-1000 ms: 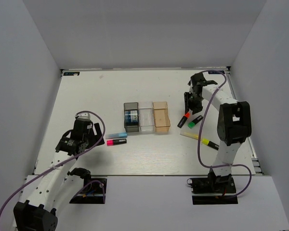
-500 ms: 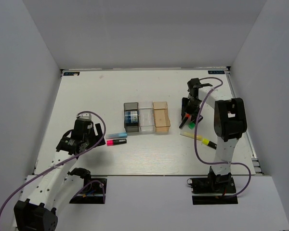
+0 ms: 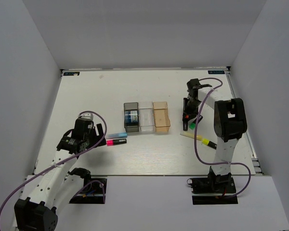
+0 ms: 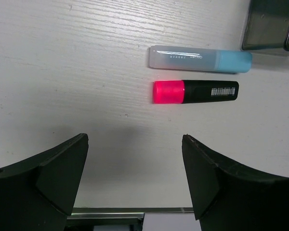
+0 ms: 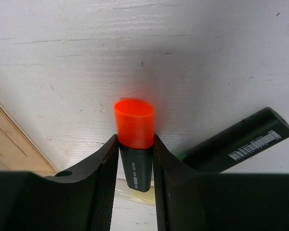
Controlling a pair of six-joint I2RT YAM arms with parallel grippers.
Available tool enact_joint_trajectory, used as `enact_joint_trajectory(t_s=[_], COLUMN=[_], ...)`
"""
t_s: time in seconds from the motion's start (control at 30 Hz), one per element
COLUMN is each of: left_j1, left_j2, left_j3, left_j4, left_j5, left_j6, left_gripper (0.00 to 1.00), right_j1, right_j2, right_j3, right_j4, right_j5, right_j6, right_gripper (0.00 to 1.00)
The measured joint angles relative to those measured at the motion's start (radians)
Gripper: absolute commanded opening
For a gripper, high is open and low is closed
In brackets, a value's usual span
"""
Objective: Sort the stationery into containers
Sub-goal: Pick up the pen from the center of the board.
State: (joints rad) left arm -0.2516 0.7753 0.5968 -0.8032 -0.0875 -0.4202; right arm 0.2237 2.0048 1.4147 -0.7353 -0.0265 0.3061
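My right gripper (image 5: pixel 135 144) is shut on the orange-capped highlighter (image 5: pixel 134 125), its jaws pressed to both sides of the black body; from above it stands right of the bins (image 3: pixel 187 115). The green-ended highlighter (image 5: pixel 241 137) lies beside it, its tip showing in the top view (image 3: pixel 191 125). A yellow highlighter (image 3: pixel 207 142) and a pale-yellow stick (image 3: pixel 189 135) lie nearer. My left gripper (image 4: pixel 135 144) is open and empty, with the pink highlighter (image 4: pixel 195 91) and light-blue stick (image 4: pixel 200 58) just ahead. The smoky grey bin (image 3: pixel 131 117) holds a blue-white block; the clear bin (image 3: pixel 146 119) and orange-tan bin (image 3: pixel 161 117) follow.
White walls enclose the table on three sides. The grey bin's corner (image 4: pixel 269 24) shows at the top right of the left wrist view. The orange-tan bin's edge (image 5: pixel 14 149) lies left of my right gripper. Purple cables loop beside both arms.
My right gripper has come down and closed on the orange-capped highlighter. The left arm has barely moved.
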Motion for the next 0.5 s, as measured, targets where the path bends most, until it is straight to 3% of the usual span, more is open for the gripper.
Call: enact_joint_trajectory(t_s=[0.23, 0.5], left_j1=[0.000, 0.000], left_j2=[0.000, 0.006], left_j3=[0.000, -0.002], left_j4=[0.004, 0.019], left_j5=[0.017, 0.048], left_j6=[0.002, 0.009], left_gripper=[0.87, 0.87], right_j1=[0.001, 0.010], right_j2=[-0.023, -0.220], right_j3=[-0.018, -0.047], right_j4=[0.008, 0.012], right_j5=[-0.002, -0.049], right_j6=[-0.041, -0.124], right_gripper=[0.00, 0.00])
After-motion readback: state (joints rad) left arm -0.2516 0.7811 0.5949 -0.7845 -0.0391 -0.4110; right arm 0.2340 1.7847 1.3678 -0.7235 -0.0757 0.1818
